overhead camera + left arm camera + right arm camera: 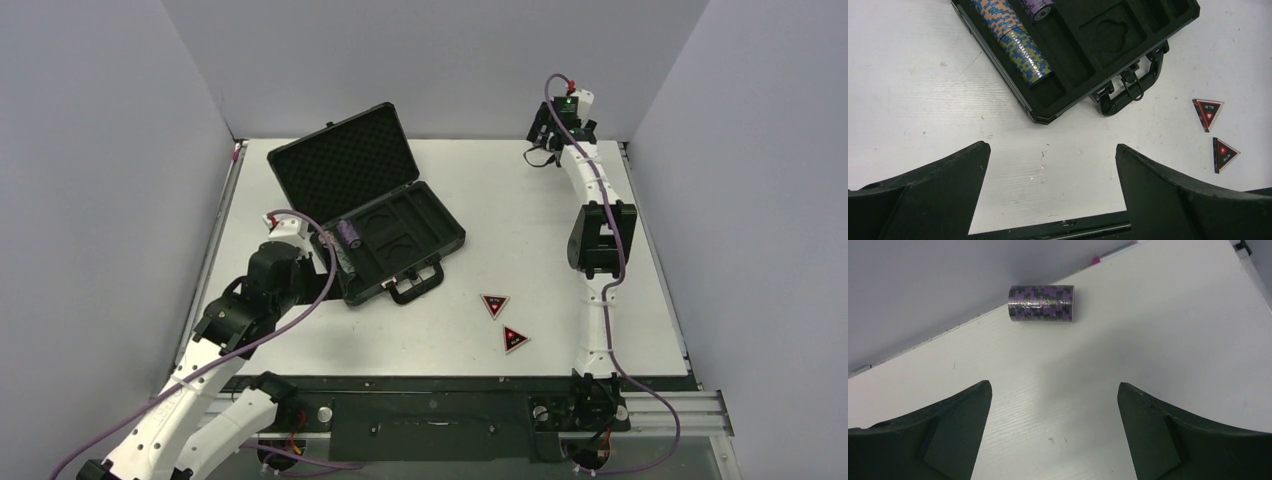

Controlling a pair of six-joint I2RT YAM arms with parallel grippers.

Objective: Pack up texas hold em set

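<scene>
The left claw (1050, 150) hung released over bare table (520, 220), its fingers spread wide with nothing between them, just off the case's 7 o'clock corner. At 4 o'clock from the handle (415, 285) lay two tokens, flat and close together but apart: the near token (515, 339) and the far token (495, 304). Both were black triangles with red faces and "ALL IN" lettering.

The case (345, 160) sat open left of centre, its long axis running 8 to 2 o'clock. Its handle faced 5 o'clock and its foam-lined lid stood up on the 11 o'clock side. In its 8 o'clock slot a blue-and-orange stack (1018, 42) lay on its side. A purple stack (350, 235) lay in the next slot.

At the far 1 o'clock corner the right claw (1054, 387) was released and held nothing. At 12 o'clock beyond its fingers lay a loose stack (1041, 303). It was purple and black, on its side by the back wall, with its axis running 9 to 3 in the wrist view.
</scene>
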